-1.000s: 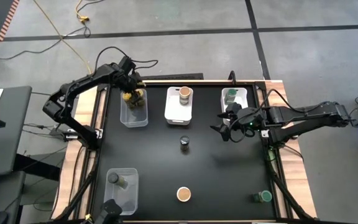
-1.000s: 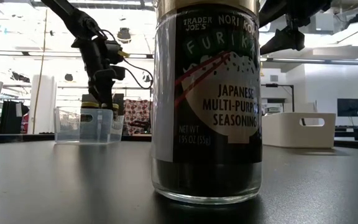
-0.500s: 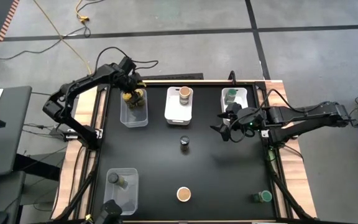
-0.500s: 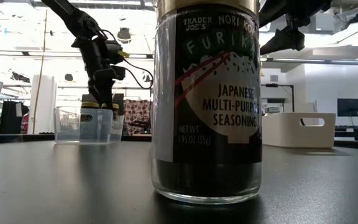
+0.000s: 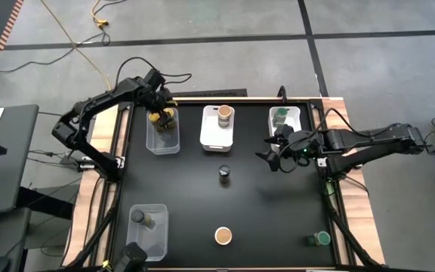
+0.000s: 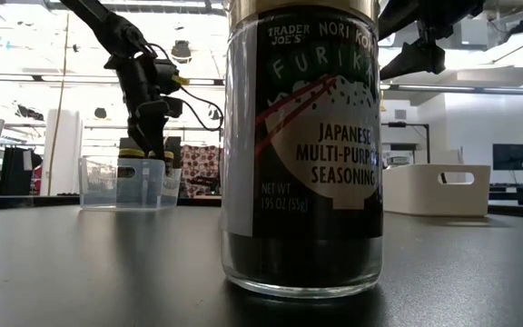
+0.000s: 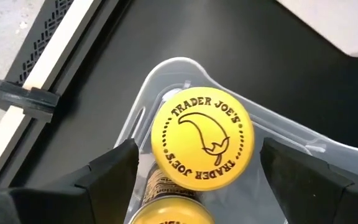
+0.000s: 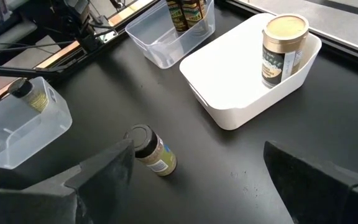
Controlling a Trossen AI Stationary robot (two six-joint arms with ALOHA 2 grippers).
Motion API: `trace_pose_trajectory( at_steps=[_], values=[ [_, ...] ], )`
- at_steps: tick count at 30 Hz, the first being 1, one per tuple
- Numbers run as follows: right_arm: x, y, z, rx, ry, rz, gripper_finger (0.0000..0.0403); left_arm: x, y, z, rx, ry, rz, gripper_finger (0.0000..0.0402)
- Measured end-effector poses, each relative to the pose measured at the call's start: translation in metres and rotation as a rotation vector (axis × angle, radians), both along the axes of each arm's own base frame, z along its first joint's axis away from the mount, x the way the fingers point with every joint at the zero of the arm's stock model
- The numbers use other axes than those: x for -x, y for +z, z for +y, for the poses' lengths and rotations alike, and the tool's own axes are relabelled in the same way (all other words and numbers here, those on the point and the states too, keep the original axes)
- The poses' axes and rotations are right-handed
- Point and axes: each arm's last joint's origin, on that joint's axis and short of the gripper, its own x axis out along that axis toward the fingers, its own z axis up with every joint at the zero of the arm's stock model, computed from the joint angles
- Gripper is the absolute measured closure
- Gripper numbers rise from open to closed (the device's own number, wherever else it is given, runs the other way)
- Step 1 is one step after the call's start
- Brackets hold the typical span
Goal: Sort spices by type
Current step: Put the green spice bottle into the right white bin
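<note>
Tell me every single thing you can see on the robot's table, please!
yellow-topped jars: two, yellow, in the far-left clear bin.
tan-topped jars: two, tan; one in the white middle bin, one furikake jar at the near edge.
green-topped jars: two, green; one in the far-right pale bin, one at the near-right corner.
dark grey-topped jars: two; one at the table's centre, one in the near-left clear bin.
table: one, black.
left gripper: jaws open, over the yellow-topped jars.
right gripper: jaws open, beside the far-right pale bin.
</note>
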Motion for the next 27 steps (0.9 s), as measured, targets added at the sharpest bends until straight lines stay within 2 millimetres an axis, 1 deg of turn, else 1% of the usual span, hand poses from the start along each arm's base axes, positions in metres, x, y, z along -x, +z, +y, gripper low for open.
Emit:
trace_pose_trajectory(
  at_steps=[6, 9, 13, 19, 24, 27],
  values=[
    [0.0, 0.0, 0.0, 0.0, 0.0, 0.0, 0.0017, 0.001, 0.0, 0.001, -0.023, 0.011, 0.03, 0.0081],
    [0.0, 0.0, 0.0, 0.001, 0.0, 0.0, 0.0017, 0.001, 0.006, 0.001, -0.017, 0.009, 0.035, 0.0081],
    [0.0, 0.0, 0.0, 0.0, 0.0, 0.0, 0.0017, 0.0, 0.024, 0.002, -0.031, -0.012, 0.035, 0.0081],
    [0.0, 0.0, 0.0, -0.01, -0.007, -0.004, 0.0017, 0.0, 0.059, 0.002, -0.036, -0.005, 0.012, 0.0081],
    [0.0, 0.0, 0.0, -0.013, -0.009, -0.005, 0.0017, -0.001, 0.086, 0.003, -0.058, 0.056, -0.049, 0.0081],
    [0.0, 0.0, 0.0, -0.013, -0.009, -0.004, 0.0017, -0.001, 0.098, 0.003, -0.063, 0.106, -0.082, 0.0081]
  ],
)
